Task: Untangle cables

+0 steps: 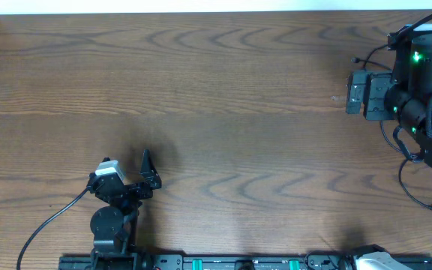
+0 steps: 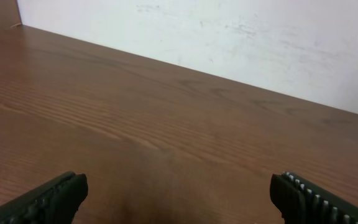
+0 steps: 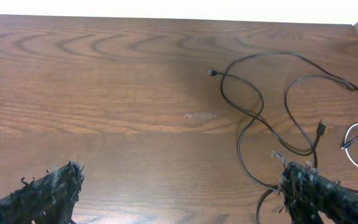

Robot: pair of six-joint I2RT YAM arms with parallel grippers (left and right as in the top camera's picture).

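Wide-open and empty, right gripper and left gripper hover over bare wood. Tangled cables lie at the right of the right wrist frame. Untangling seems unstarted; next, the right gripper likely needs to reach one loose strand.

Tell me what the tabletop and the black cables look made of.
Tabletop: brown wood or wood-look laminate, judging by the flowing grain; smooth finish with a low sheen. Black cables: probably a rubber or plastic jacket, matte, since they lie in loose, limp curves.
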